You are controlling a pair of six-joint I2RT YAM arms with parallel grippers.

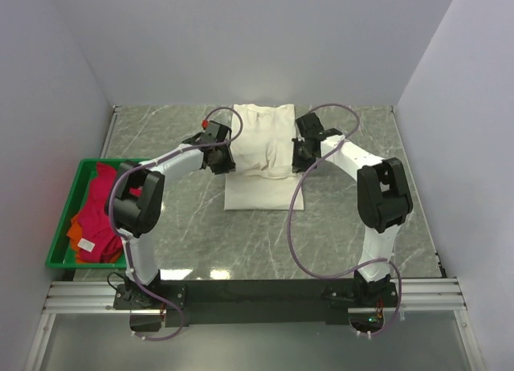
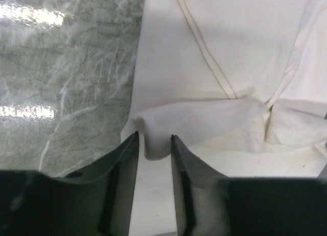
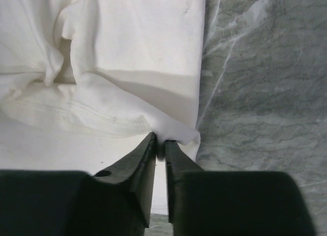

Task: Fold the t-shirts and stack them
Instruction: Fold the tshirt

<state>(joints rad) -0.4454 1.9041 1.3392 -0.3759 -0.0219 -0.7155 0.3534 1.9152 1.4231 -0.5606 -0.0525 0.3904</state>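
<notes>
Left wrist: my left pincer [image 2: 154, 136] stands slightly parted around a fold of the cream t-shirt [image 2: 204, 67]; right wrist: my right pincer [image 3: 160, 139] pinches its opposite edge.

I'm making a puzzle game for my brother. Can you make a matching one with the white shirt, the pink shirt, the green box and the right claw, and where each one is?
Things:
1 cream t-shirt
2 crimson-pink t-shirt
3 green crate
4 right gripper

Places:
A at the left side of the table
B pinching the cream t-shirt's right edge
C inside the crate
D lying in the middle of the table

Pairs: 1-D; 2-C; 3-A; 4-B
</notes>
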